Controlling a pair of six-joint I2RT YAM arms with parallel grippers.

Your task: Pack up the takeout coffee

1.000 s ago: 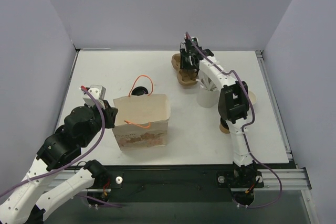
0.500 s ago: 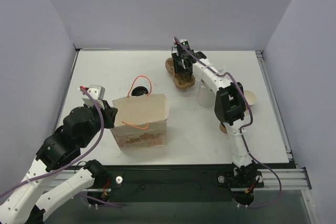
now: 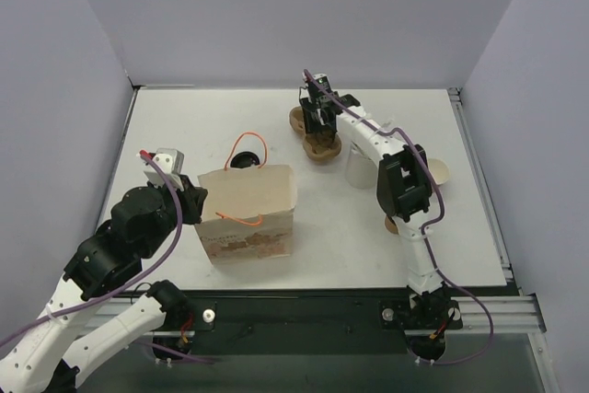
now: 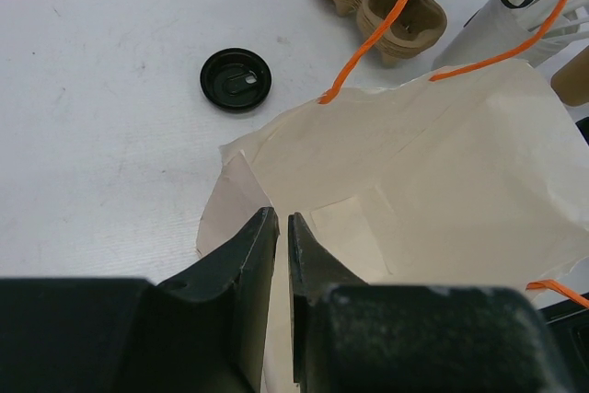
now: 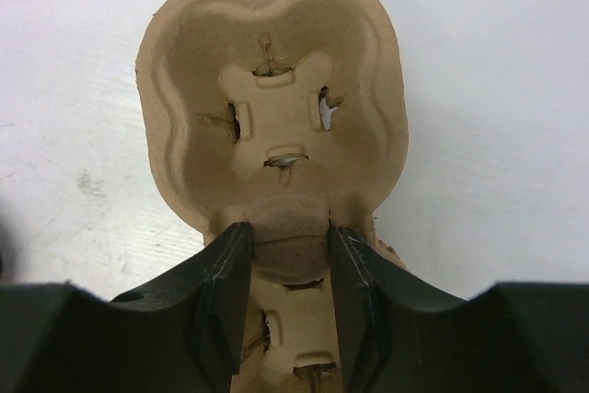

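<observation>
Top external | takeout coffee (image 3: 443, 170) part-hidden | right hand (image 5: 281, 248) clamps carrier (image 5: 271, 89) | left hand (image 4: 282, 227) pinches bag (image 4: 414, 190)

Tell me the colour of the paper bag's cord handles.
The cord handles are orange; the left wrist view shows them best.

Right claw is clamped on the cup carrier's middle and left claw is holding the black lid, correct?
Not quite. The left claw pinches the paper bag's edge; the black lid lies loose on the table, as the left wrist view shows. The right claw is clamped on the cup carrier's middle.
</observation>
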